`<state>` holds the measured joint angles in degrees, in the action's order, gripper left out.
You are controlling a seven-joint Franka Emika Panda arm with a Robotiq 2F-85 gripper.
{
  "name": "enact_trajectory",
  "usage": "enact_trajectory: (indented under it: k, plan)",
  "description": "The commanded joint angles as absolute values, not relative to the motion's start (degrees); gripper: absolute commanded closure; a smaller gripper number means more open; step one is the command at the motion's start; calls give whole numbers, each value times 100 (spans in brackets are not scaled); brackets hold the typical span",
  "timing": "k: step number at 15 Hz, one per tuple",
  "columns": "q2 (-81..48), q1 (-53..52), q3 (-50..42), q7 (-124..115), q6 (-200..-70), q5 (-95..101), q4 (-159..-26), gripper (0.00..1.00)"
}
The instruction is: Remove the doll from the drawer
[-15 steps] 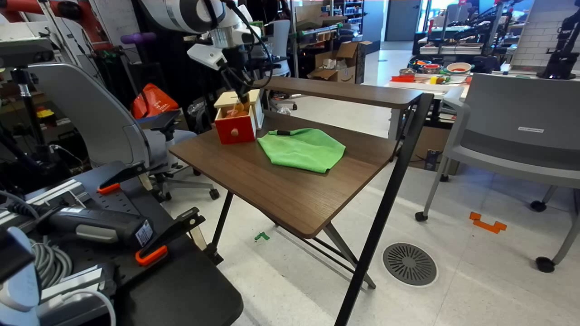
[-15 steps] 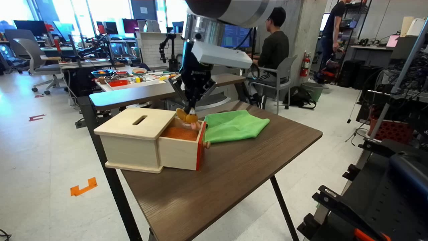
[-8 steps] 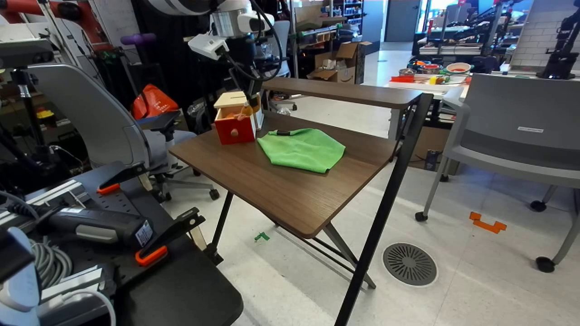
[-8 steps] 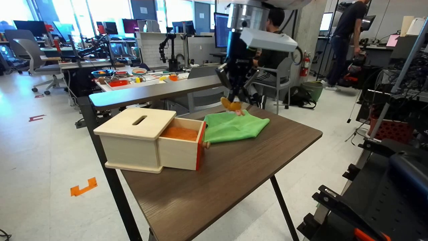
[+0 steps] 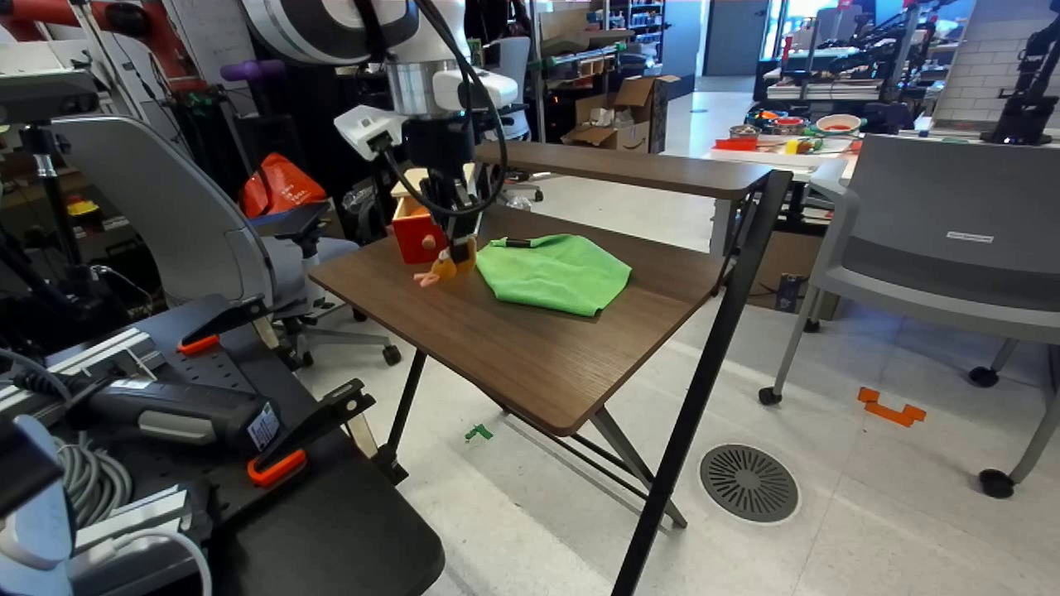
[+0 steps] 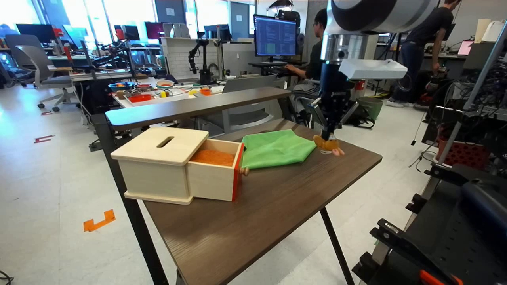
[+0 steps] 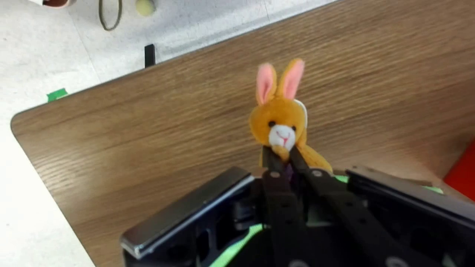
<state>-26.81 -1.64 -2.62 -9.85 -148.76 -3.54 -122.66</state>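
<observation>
1. The doll [image 7: 278, 118] is pinched btwn the tips of the gripper [image 7: 283, 158]; both black fingers [image 7: 276, 189] are pressed in on it.
2. It's styled as an orange-brown rabbit: pink inner ears, white muzzle, dark eyes. Ears are pointed away from the gripper; a paw is seen at the tips.
3. The doll is held outside the drawer [image 6: 212, 182], over the table [image 6: 277, 206]. Ht. above tabletop is low.
4. The drawer is extended part-way from a pale wooden box [image 6: 158, 178] w/ slotted lid; red front, round knob [image 6: 244, 171]. Orange-brown matl. [image 6: 214, 157] is seen inside; can't be ID'd.
5. A green cloth [image 6: 277, 148] is spread on the table, just beside the drawer; in the wrist view, green is seen under the gripper.
6. In an ext. view, the drawer & box are partly covered by the gripper and a looped black cable [image 5: 503, 145] of the arm [image 5: 422, 87].
7. A raised shelf [image 6: 198, 106] is mounted along one side of the table.
8. In bkgd., a monitor [image 6: 275, 37] is faced by a seated person [image 6: 316, 55]; a standing person [image 6: 427, 29] is partly cut off at the top edge.
9. On the floor, orange tape [image 6: 99, 221] is seen, plus a round drain [image 5: 749, 483] nr. a grey chair [image 5: 952, 223].
</observation>
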Motion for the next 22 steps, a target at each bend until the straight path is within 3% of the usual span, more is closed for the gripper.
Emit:
enact_trajectory:
  k: [1,14,15,16,22]
  plan:
    - [-2693,-90,-291,-977,-15134,-383,-12551,98]
    - [-3551,19,-362,-1227,-15396,-493,-12221,98]
    - [-3573,18,-368,-1248,-15382,-497,-12174,85]
    - [-3596,25,-365,-1262,-15375,-510,-12130,65]
    - [-3287,39,-326,-1269,-15284,-543,-12177,23]
